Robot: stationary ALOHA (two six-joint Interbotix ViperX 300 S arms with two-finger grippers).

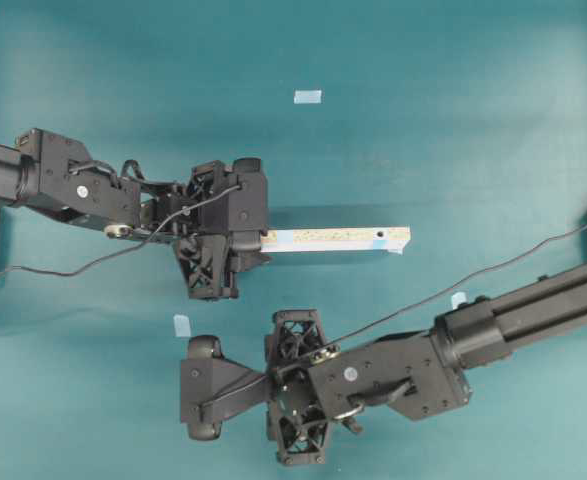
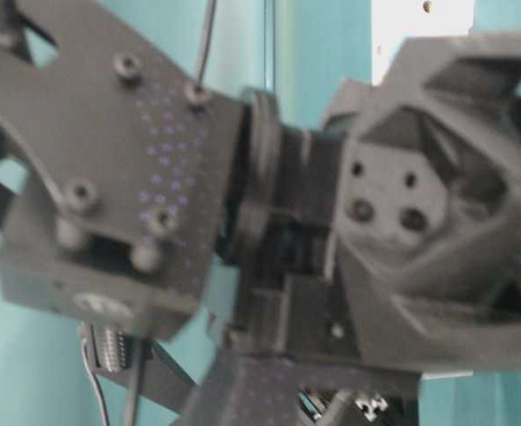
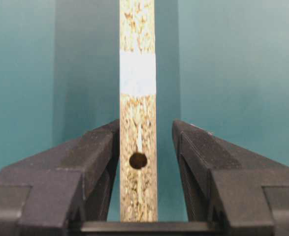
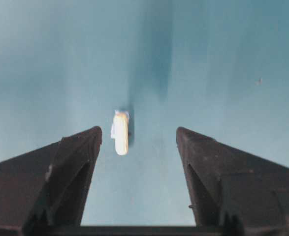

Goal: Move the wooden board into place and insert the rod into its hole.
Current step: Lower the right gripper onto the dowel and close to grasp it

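Note:
The wooden board (image 1: 338, 238) lies left to right at the table's middle. A dark hole (image 1: 381, 237) shows near its right end. My left gripper (image 1: 265, 240) straddles its left end. In the left wrist view the board (image 3: 138, 49) runs away from me with a light blue patch and a hole (image 3: 138, 160) between the jaws. The left finger (image 3: 97, 147) touches the board; teal shows between it and the right finger, so my left gripper (image 3: 145, 123) is open. My right gripper (image 4: 139, 129) is open, and the rod (image 4: 120, 133) lies on the table just ahead, nearer its left finger.
Small pale blue tape squares lie on the teal table: one at the back (image 1: 307, 97), one (image 1: 182, 325) near my right gripper (image 1: 198, 390), one by the right arm (image 1: 458, 299). A black cable (image 1: 493, 268) crosses the right side. Blurred arm parts (image 2: 287, 231) fill the table-level view.

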